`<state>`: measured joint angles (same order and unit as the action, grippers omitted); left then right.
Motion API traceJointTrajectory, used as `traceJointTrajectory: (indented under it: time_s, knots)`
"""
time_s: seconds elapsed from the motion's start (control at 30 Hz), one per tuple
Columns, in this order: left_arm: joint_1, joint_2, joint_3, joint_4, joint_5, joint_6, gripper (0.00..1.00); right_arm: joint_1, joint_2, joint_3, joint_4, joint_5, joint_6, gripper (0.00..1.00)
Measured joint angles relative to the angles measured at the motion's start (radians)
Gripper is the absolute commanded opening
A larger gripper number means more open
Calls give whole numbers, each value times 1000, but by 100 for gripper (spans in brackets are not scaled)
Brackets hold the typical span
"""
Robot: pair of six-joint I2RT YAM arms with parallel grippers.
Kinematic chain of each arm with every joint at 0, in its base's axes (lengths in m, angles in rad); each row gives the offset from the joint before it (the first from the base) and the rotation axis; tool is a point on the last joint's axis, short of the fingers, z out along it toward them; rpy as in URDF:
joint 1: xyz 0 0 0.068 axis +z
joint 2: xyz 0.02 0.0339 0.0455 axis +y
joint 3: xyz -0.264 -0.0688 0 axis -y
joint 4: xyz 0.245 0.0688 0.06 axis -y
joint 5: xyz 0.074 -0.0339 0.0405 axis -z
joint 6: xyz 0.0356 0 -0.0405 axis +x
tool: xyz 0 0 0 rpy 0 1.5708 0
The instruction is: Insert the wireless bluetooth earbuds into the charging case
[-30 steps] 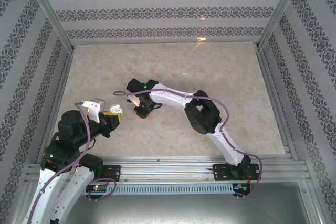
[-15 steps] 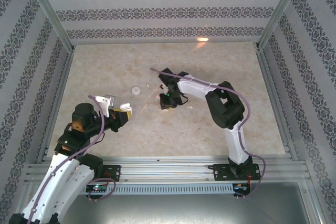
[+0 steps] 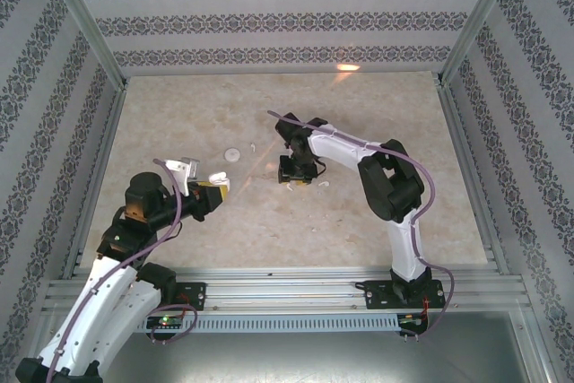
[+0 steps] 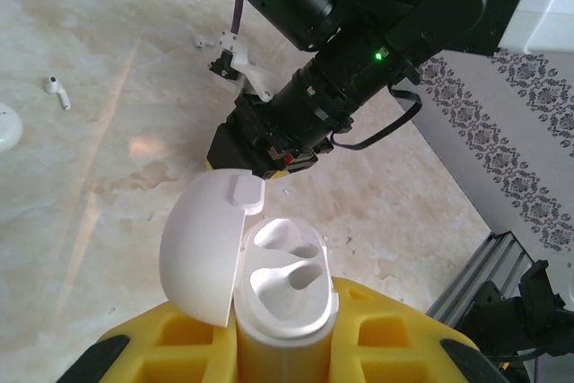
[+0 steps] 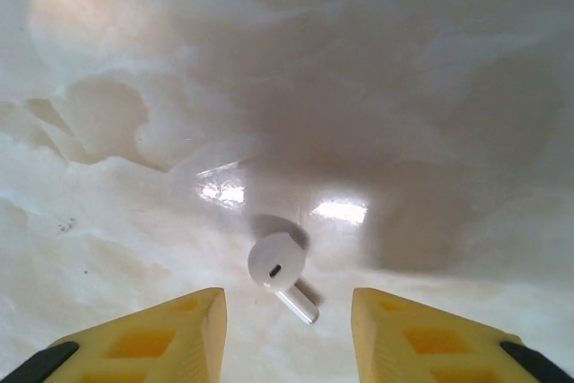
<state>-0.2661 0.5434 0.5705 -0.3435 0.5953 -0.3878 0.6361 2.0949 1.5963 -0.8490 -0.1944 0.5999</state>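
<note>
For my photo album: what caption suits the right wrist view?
Open yellow pincer hovering over a white earbud lying on the marble-look table.

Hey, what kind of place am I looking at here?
Probably a lab robot test booth: aluminium frame post, patterned wall panels, left arm and right arm bolted beside a marble-look tabletop.

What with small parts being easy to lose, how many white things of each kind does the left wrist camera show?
Earbuds: 2
Open charging case: 1
Round case, cut off by the left edge: 1
Total: 4
</note>
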Motion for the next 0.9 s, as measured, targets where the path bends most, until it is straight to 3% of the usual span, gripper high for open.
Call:
traceJointTrajectory:
  time_s: [0.4,0.9]
  knots:
    - [0,-79,-89,84,34,1,0,105,114,277,-227,162,-163,40]
    - [0,-66,-115,137,87,16,0,112,208,328,-304,224,-197,38]
